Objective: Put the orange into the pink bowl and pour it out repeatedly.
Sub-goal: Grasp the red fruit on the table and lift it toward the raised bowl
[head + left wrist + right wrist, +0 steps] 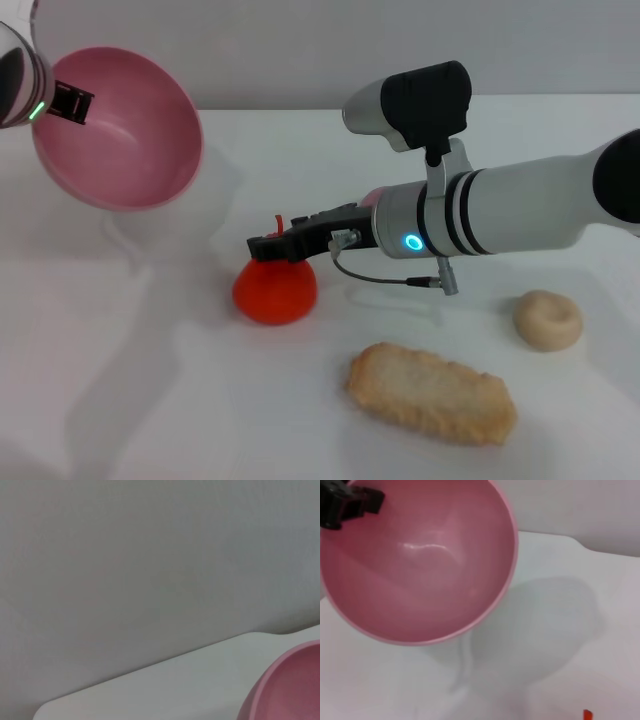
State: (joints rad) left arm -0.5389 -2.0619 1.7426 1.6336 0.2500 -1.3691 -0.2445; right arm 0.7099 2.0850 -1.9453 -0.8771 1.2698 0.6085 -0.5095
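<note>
Left claw: pinches the rim of the bowl and holds it raised and tipped, mouth turned toward the table centre.
Bowl: clear of the table, at the far left; inside is bare in the head and right wrist views.
Orange: sits on the table, right of and below the bowl, well apart from it.
Right claw: directly over the top of the orange, touching or nearly so; its spread cannot be told, and a grip is not confirmed.
Crumbed patty: flat on the table, near side, right of the orange.
Bun: on the table, far right.
Step in hand: judged as re-taking the orange, with the bowl emptied.
Next move calls for: right claw secured on the orange, a lift, a carry left; bowl levelled mouth-up before release.
</note>
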